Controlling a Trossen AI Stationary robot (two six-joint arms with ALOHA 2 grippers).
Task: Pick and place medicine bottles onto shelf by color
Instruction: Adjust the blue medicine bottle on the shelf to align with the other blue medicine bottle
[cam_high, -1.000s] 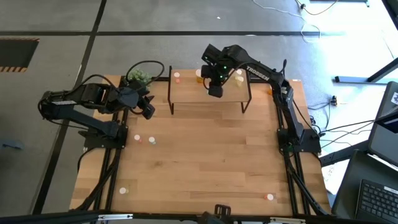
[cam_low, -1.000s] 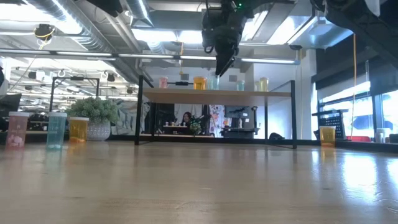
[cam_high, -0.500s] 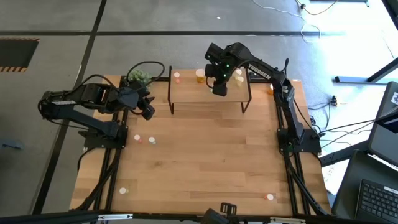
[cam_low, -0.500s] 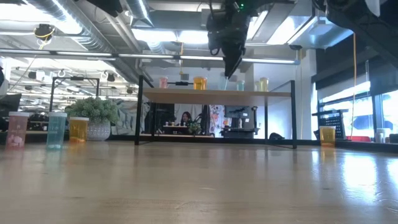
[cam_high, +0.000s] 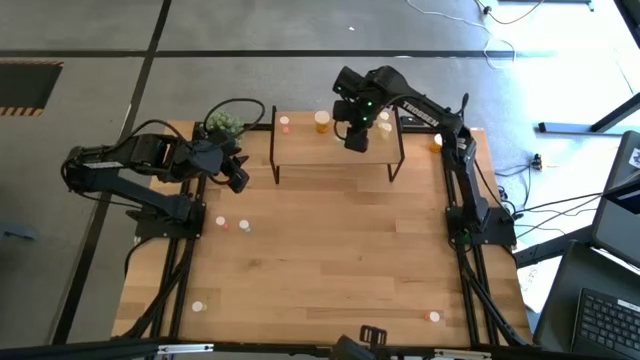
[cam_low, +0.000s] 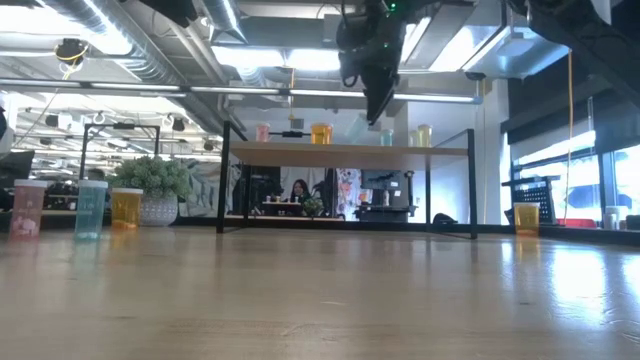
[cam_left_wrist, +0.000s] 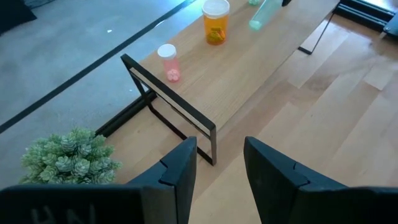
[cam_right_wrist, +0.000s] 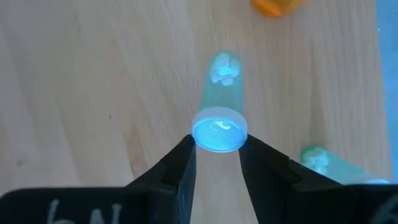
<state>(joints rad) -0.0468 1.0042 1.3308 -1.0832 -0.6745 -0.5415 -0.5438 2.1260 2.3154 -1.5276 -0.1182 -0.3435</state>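
Open office hall behind, wood table (cam_high: 330, 250) under me. My left gripper (cam_high: 238, 180) waits at the table's left side, near the potted plant (cam_high: 223, 124), fingers parted, holding nothing. Three bottles (cam_low: 91, 207) – pink, teal, orange – stand by the plant in the low view. The shelf (cam_high: 335, 140) sits at the far edge: pink bottle (cam_left_wrist: 168, 61) at its left end, big orange bottle (cam_left_wrist: 215, 22) next, free board between them. My right gripper (cam_right_wrist: 216, 163) hangs above the shelf middle, fingers clamped on the pale cap of a green bottle (cam_right_wrist: 221, 93), translucent, tablets visible at its bottom, tilted. Another green bottle (cam_right_wrist: 326, 163) just beside. Stray bottles near the table's front corners; broad bare wood between.
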